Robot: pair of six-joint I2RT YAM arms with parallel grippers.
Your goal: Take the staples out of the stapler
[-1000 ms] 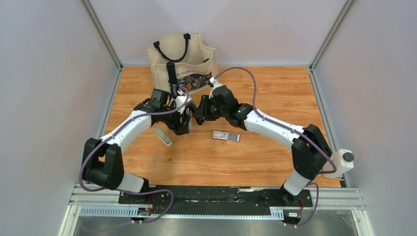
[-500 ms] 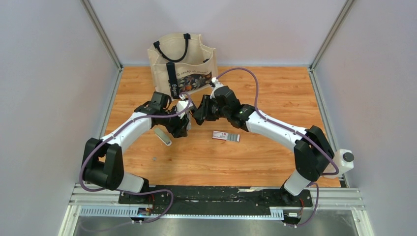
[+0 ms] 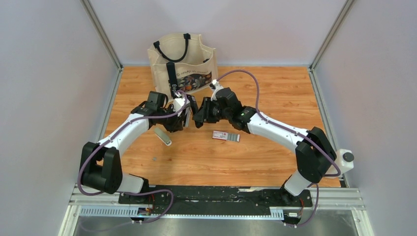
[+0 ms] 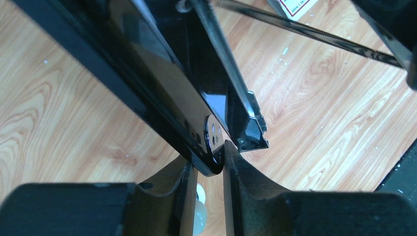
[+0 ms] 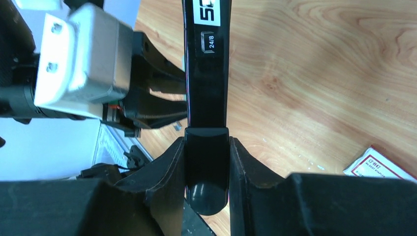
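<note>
Right gripper (image 5: 206, 141): you're pinching the front end of the glossy black elongated stapler (image 5: 206, 73), "24/8" mark visible.
Left gripper (image 4: 210, 158): fingers nearly together, clamped on its rounded riveted end.
Stapler: held between both grippers over the wooden table (image 3: 275, 88), its halves splayed open.
Grey-green and white bar (image 3: 163, 136): on the table beside your left arm, untouched.
</note>
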